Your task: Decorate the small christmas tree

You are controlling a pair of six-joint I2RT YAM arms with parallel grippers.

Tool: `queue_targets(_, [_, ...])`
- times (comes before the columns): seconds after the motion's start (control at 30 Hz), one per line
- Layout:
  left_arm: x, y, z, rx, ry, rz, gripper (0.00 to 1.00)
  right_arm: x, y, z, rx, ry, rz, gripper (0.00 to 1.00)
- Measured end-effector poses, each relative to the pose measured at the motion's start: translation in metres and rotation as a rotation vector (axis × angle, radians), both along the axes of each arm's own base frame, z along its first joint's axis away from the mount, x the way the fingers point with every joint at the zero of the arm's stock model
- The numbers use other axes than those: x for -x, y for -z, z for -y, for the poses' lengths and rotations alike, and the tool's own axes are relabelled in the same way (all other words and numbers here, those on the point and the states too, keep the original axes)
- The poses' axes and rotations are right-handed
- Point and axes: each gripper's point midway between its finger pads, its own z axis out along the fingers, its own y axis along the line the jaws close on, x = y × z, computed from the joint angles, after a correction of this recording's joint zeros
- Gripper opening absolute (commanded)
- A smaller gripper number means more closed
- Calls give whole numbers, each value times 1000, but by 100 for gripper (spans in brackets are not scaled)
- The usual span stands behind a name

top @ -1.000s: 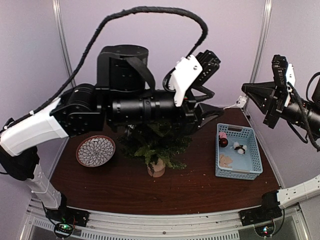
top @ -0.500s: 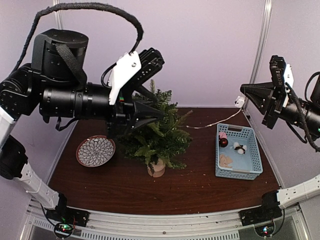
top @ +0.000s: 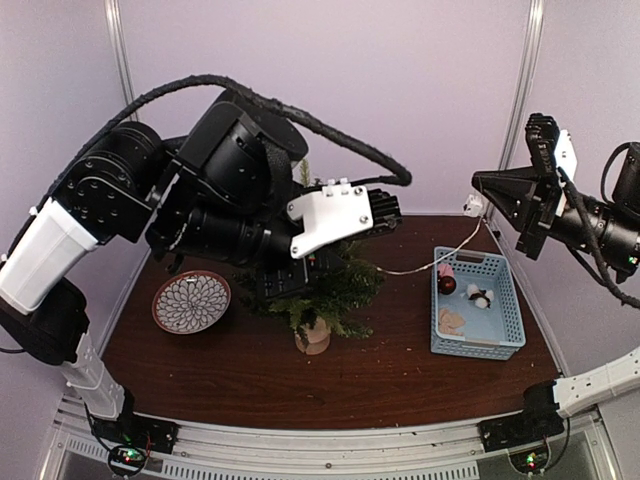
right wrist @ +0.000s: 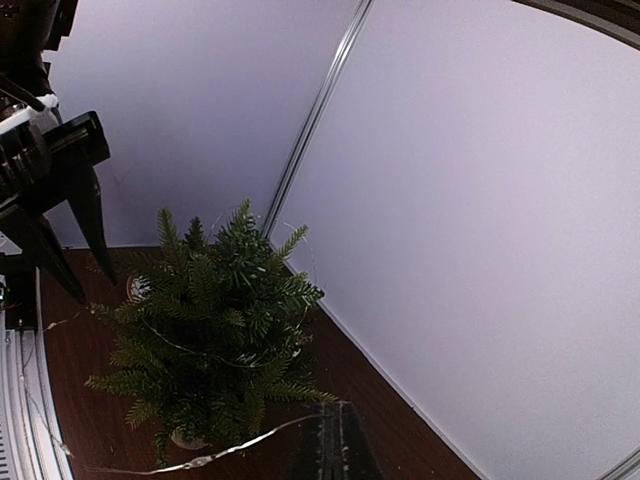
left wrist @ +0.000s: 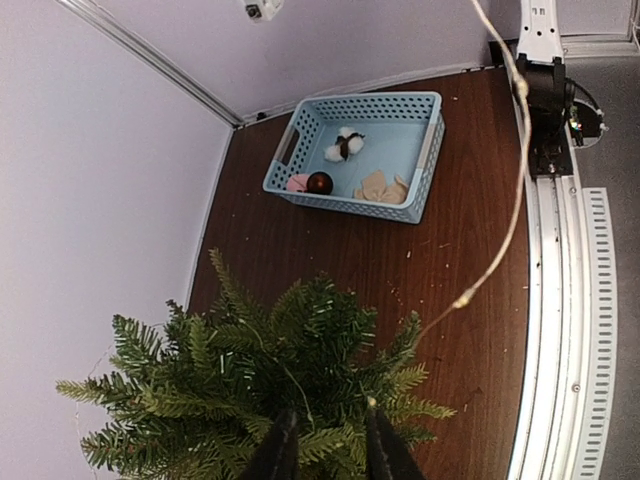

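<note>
The small bushy green fir tree (top: 345,290) stands upright on its wooden stump mid-table, directly under the left gripper (left wrist: 328,450), whose fingers are spread over the crown; the right gripper (right wrist: 334,442), well off to the right, pinches the thin beaded light wire (left wrist: 514,200) trailing to the branches

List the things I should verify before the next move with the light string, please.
1. Right tool shut on the light string: ok.
2. Left tool open above the small christmas tree: ok, jaws apart over the top branches.
3. Part of the string lies in the branches: ok, seen in the right wrist view.
4. String apart from the basket: ok, it hangs beside it.
5. Tree upright on its stump: ok.
6. Left tool free of the needles: cannot tell, too close to judge.
</note>
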Motion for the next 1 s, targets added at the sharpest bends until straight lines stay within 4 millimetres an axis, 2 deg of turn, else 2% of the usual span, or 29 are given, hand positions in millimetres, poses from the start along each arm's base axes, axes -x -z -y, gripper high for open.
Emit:
queue_targets(0.2, [-12,5,-7,-34,-21,5,18,-2,-2,-2,2,7,1,0])
queue_targets(0.33, [-17,10,-11,-60,-18,-5,20,-3,-2,-4,6,13,-1,0])
queue_targets(0.5, [-14,16,-11,-79,18,-27,24,-5,-2,-2,4,26,-3,0])
queue_targets(0.77, [-4,23,-9,-102,78,-55,23,-6,-2,-1,3,38,-3,0])
queue_targets(0.87, [-3,24,-10,-108,89,-61,20,-6,-2,-1,5,38,-1,0])
queue_targets(1.0, [-3,26,-10,-116,92,-62,11,-6,-2,-1,6,38,0,0])
